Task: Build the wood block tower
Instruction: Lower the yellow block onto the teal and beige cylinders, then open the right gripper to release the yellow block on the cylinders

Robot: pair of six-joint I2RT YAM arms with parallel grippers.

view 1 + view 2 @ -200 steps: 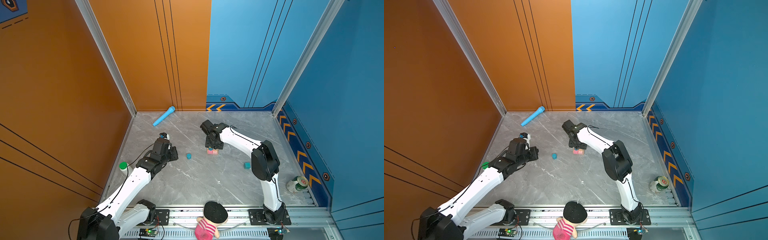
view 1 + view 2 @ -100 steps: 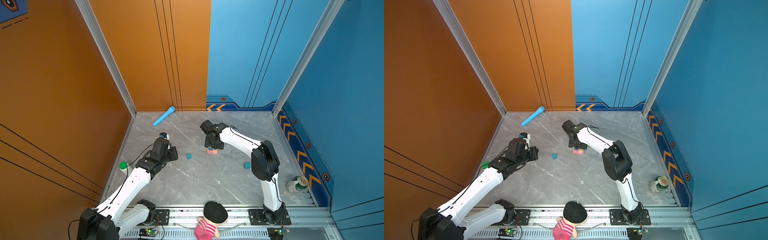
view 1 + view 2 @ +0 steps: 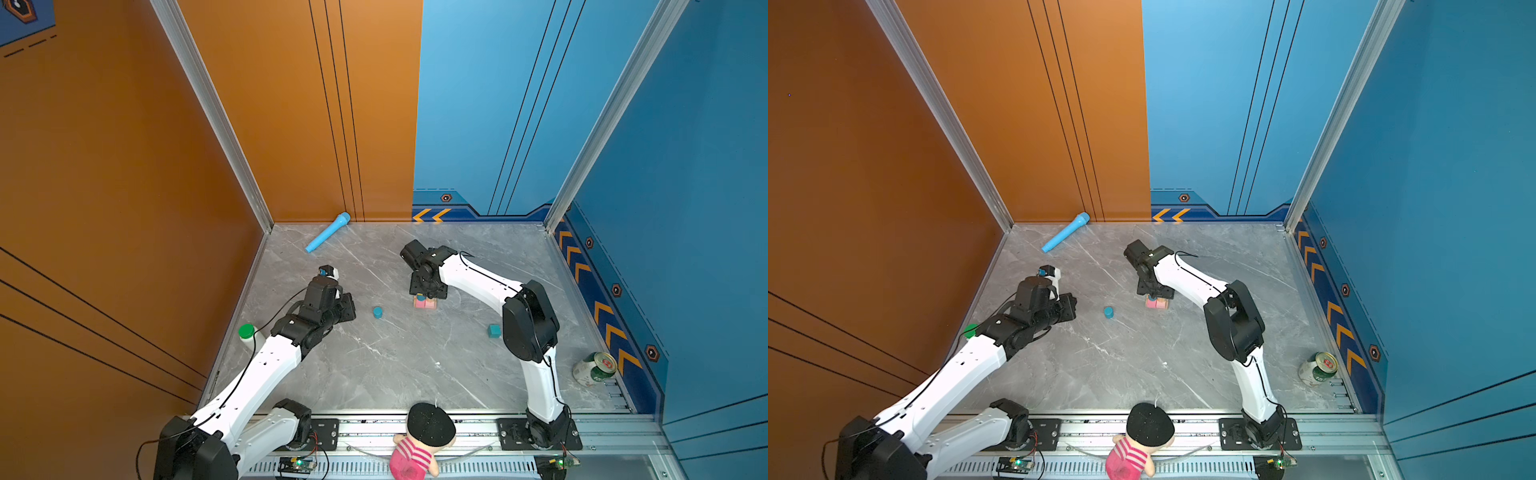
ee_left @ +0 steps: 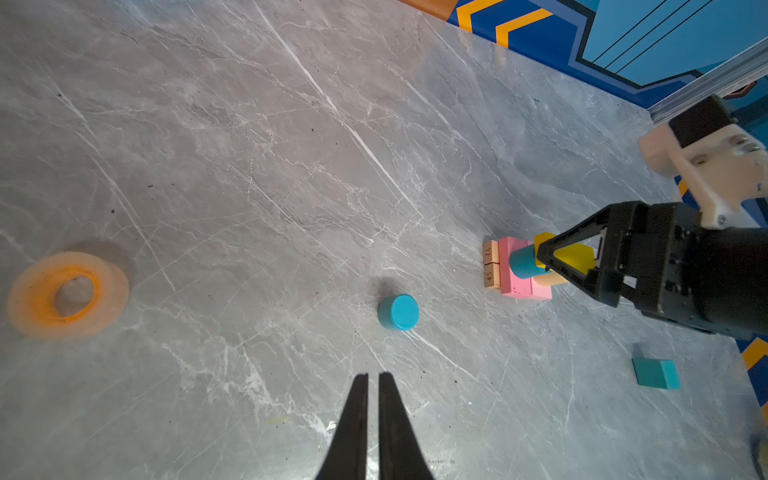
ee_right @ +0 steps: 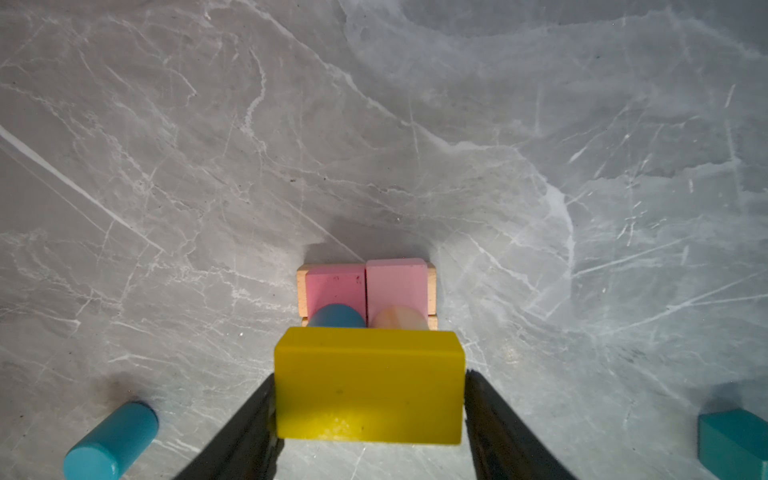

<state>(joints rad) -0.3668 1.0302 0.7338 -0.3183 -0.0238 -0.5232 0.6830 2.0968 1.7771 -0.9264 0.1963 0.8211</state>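
Observation:
The tower (image 3: 424,302) (image 3: 1156,302) stands mid-table: tan bars under two pink bars (image 5: 365,284), then a blue cylinder (image 5: 336,316) and a tan cylinder (image 5: 399,319). A yellow bar (image 5: 369,382) (image 4: 575,254) lies across both cylinders. My right gripper (image 5: 370,374) (image 3: 428,291) hangs over the stack, open, its fingers close beside the bar's two ends. A loose blue cylinder (image 3: 377,312) (image 4: 399,312) lies left of the tower and a teal cube (image 3: 494,331) (image 4: 656,373) lies to its right. My left gripper (image 4: 373,376) (image 3: 349,305) is shut and empty, short of the loose cylinder.
A light-blue toy microphone (image 3: 328,232) lies by the back wall. A white bottle with a green cap (image 3: 246,331) stands at the left edge and a can (image 3: 594,369) lies at the right edge. A doll (image 3: 419,444) sits on the front rail. An orange ring (image 4: 66,295) lies near the left arm.
My right jaws have parted a little around the yellow bar while staying over the tower. The left arm has not moved.

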